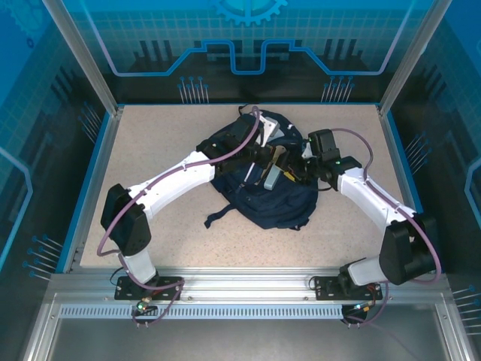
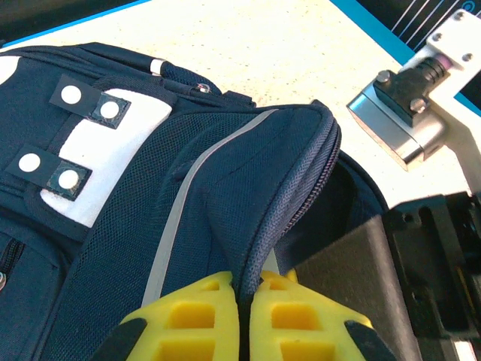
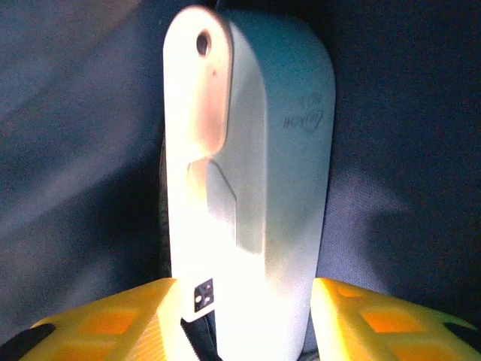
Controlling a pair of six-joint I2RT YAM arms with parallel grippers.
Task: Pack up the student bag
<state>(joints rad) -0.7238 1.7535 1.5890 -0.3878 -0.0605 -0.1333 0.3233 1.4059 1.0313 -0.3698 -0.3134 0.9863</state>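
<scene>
Bases of both arms sit bolted on the near rail. From there the white arms reach inward over the speckled table (image 1: 150, 150) and meet above the student bag (image 1: 274, 199). The bag lies flat near the middle of the tabletop, with a dark strap (image 1: 216, 218) trailing from its near-left side. The left gripper (image 2: 246, 289) has its yellow fingers pressed together on the bag's zippered rim (image 2: 301, 188). The navy fabric is pinched between them and drawn up into a ridge at the mouth of the bag. Beyond that ridge, the left wrist view shows a grey reflective stripe (image 2: 180, 203) running across mesh fabric, and a white-grey patch (image 2: 113, 165) crossed by dark tabs with white snaps. The right gripper (image 3: 242, 289) is inside the dark opening. Its yellow fingers stand partly apart on either side of a pale plastic object (image 3: 255, 150), which stands upright between them against the navy lining. Both fingers lie close against its sides, but I cannot tell whether they press it or only flank it. Bare table stretches on either side of the bag, which reaches almost to the far blue wall (image 1: 248, 68).
</scene>
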